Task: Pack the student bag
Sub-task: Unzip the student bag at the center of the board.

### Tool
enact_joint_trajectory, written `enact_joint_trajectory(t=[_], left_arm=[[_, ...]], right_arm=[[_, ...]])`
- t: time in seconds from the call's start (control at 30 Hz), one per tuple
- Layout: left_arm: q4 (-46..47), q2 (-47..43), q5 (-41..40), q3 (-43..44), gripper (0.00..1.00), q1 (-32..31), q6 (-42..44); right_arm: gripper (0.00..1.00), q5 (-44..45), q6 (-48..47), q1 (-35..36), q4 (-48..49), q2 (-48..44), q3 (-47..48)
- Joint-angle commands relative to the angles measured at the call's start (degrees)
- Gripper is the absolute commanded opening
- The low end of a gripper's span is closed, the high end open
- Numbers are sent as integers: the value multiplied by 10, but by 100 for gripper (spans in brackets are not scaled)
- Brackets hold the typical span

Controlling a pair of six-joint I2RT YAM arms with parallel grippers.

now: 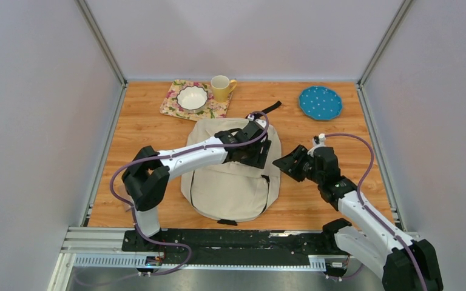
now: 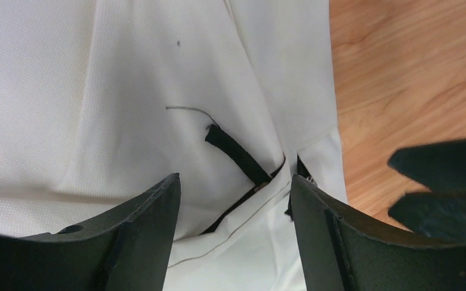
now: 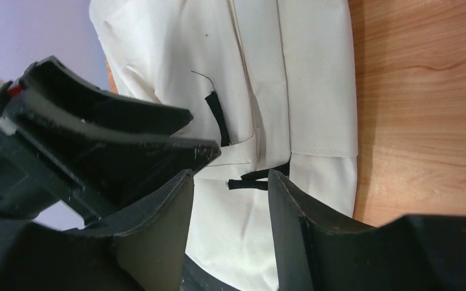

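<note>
**Left tool (image 2: 235, 182) and right tool (image 3: 230, 176) both spread at the zipper side of the student bag (image 1: 227, 182)**

Both tools have their fingers apart and grip nothing. The student bag lies flat in the middle of the tabletop (image 1: 145, 133). Its long axis runs roughly from the near edge toward the far edge, and a black strap (image 1: 271, 108) trails off its far end. It looks zipped shut, so the packing seems not yet begun.

The left arm reaches across the bag from the left, and its tool hangs over the bag's right-hand half. In the left wrist view a black zipper pull (image 2: 235, 153) lies on the cream fabric straight ahead of the gap between the fingers. The right tool sits just off the bag's right side, toward the right edge of the tabletop, with its fingers pointing in at the same spot. In the right wrist view a second, shorter black tab (image 3: 256, 180) lies across the mouth of its gap.

The two tools are close together, and each shows in the other's wrist view. Whether either touches the fabric I cannot tell.

The likely next step is to pinch a pull and draw the zipper open. The right tool appears nearer the short tab and the left nearer the long one. The risk is crowding, since the tools have little room between them.
</note>
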Motion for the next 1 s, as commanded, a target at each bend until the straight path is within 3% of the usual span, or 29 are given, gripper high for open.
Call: enact_joint_trajectory(t=[0.0,0.33,0.47,0.73,0.97], left_arm=[[-24,23,-41,50,74,2,-33],[-104,91,-96,104,57,-8,-44],[-131,117,-112,125,51,-15,-53],[-157,172,-128,180,50,-34,-75],[-176,172,-155,160,37,-36,-85]], right_arm=[[51,25,-1,-1,-28,-53,-22],[51,60,8,-2,-97,-177,-45],[51,55,6,-3,-112,-199,-44],[51,42,-1,-1,-143,-231,-45],[52,41,-3,-2,-164,-264,-43]])
